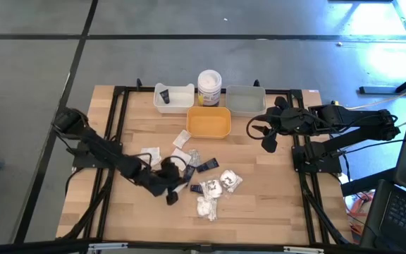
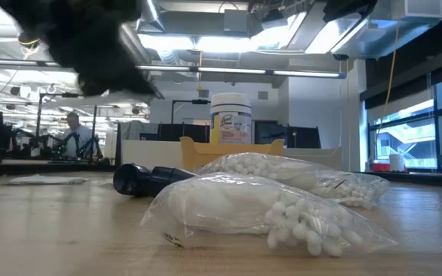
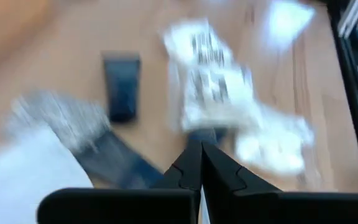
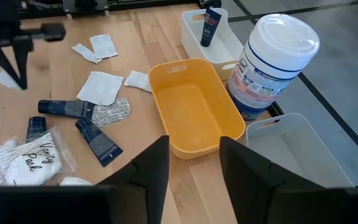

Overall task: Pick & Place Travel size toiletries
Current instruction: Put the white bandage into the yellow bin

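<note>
Left wrist view shows our left gripper (image 3: 201, 163) fingers closed on a thin white packet over the black tubes (image 3: 122, 86); we'd keep them shut, then carry it away

A yellow tray (image 4: 191, 112) sits between white tray (image 4: 219, 43) and grey tray (image 4: 291, 152); dark navy tubes (image 4: 98, 142) lie on pale wood.
</note>
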Controlling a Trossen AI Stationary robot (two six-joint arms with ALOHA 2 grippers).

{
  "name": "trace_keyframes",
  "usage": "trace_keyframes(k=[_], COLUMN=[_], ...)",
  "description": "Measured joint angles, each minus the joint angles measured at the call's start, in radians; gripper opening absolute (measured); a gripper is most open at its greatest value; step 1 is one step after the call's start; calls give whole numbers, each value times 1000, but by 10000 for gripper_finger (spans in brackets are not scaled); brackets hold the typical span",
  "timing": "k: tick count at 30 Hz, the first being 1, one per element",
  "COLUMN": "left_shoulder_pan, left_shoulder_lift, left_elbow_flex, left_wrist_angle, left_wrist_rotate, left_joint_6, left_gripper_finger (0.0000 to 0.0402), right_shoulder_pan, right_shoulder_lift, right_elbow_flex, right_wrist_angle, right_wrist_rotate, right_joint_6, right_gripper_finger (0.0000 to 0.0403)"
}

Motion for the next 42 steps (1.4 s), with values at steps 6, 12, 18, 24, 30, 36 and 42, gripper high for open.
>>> trace_keyframes(k=[6, 12, 18, 24, 30, 36, 42], left_shoulder_pan=[104, 237, 389, 558, 715, 818, 862], left_shoulder_lift=[-41, -42, -42, -42, -42, -24, 21], left_elbow_flex=[0, 0, 0, 0, 1, 1, 1], left_wrist_angle=[140, 306, 410, 510, 566, 569, 572], left_wrist_rotate=[-27, 59, 85, 217, 355, 433, 465], left_joint_6=[262, 483, 650, 733, 750, 744, 793], left_gripper_finger=[3, 4, 2, 2, 2, 2, 3], right_shoulder_pan=[0, 0, 0, 0, 0, 0, 0], right_shoulder_lift=[0, 0, 0, 0, 0, 0, 0], right_elbow_flex=[0, 0, 0, 0, 0, 0, 0], right_wrist_angle=[0, 0, 0, 0, 0, 0, 0], right_wrist_rotate=[0, 0, 0, 0, 0, 0, 0], right_joint_6=[0, 0, 0, -1, -1, -1, -1], right_gripper_finger=[139, 147, 159, 172, 182, 191, 197])
